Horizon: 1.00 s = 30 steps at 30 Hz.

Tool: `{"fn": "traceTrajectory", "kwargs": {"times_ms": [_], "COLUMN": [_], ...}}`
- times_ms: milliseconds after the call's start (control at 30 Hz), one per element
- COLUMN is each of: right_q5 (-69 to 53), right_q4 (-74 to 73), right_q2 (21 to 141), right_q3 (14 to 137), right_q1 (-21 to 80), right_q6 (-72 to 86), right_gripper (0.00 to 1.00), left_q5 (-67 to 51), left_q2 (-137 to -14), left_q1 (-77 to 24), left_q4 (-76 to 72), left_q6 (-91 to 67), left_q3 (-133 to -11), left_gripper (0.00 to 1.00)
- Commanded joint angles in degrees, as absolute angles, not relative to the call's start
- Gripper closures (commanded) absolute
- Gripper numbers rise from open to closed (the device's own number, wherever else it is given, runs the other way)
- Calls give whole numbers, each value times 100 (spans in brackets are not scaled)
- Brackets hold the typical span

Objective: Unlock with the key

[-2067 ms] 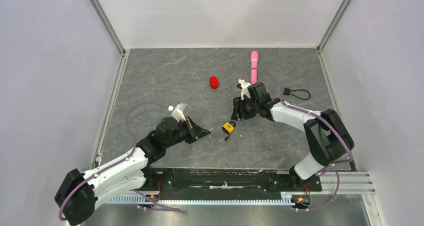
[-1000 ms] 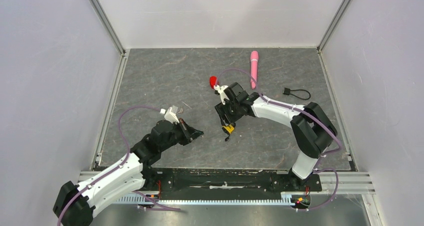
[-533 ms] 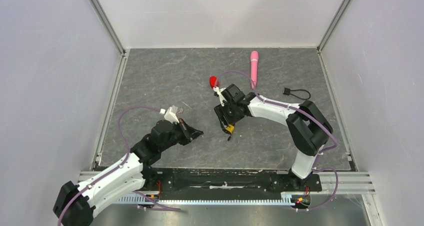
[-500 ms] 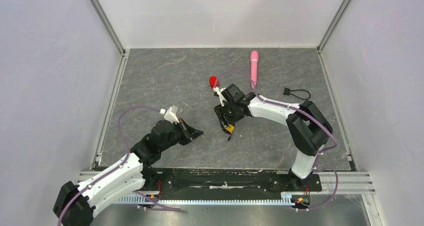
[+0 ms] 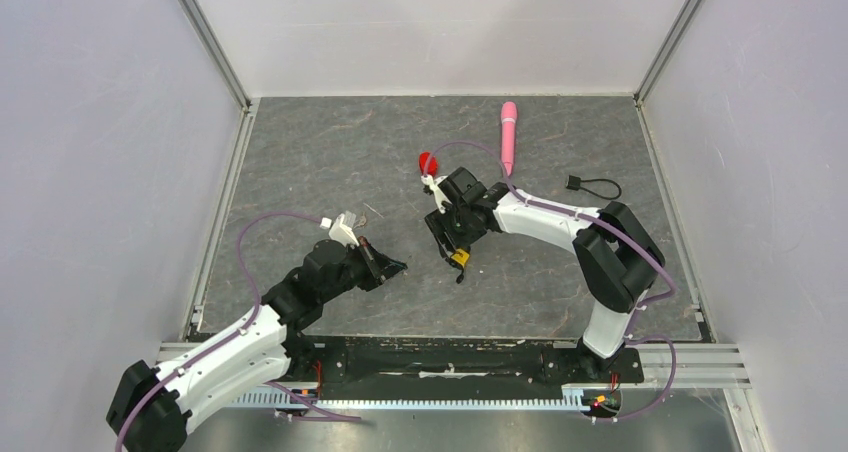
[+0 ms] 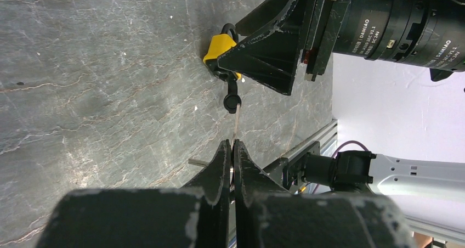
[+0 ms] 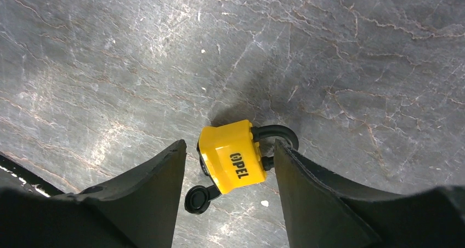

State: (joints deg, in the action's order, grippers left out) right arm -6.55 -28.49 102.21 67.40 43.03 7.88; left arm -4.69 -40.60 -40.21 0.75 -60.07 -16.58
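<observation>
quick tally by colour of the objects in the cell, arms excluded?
Yellow: 1, padlock
Red: 1, small cap
Pink: 1, stick
Black: 1, cord
Silver: 1, key
Total: 5

Grey, marbled bench [image 5: 320,162]: a yellow padlock [image 7: 233,157] lies flat near its middle, logo up. A red cap [image 5: 426,160] and a pink stick [image 5: 508,132] lie farther back, with a black cord [image 5: 592,185] at right.
</observation>
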Motion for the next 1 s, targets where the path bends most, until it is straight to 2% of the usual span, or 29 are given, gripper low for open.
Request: {"fn": "traceTrajectory", "kwargs": {"times_ms": [0,267,533,833,967], "right_q5": [-629,-603,-548,-553,-502], "right_q4": [-2987,-3015,-2984,-2936,-2935], "right_q2": [10279,10454,10556,10558,10580], "right_q3": [6943,6976,7031,7062,7050], "right_q1": [4346,4390,4408,4408,4403], "right_q6": [685,662,719,902,922], "right_gripper": [38,39,46,43,47], "left_q5": [-501,-537,-552,-580,-595], "left_q2": [-4098,-4148,-4146,-4136,-4122], "left_q1": [-3990,-3995,-3990,-3992,-3990], "left_q4": [-115,-158,-159,-160,-158], "left_q6": [-5977,-5977,-5967,-5968,-5968], "left_q3": [-1669,-1670,-1670,-1661,-1655], "left_gripper": [98,98,98,98,98]}}
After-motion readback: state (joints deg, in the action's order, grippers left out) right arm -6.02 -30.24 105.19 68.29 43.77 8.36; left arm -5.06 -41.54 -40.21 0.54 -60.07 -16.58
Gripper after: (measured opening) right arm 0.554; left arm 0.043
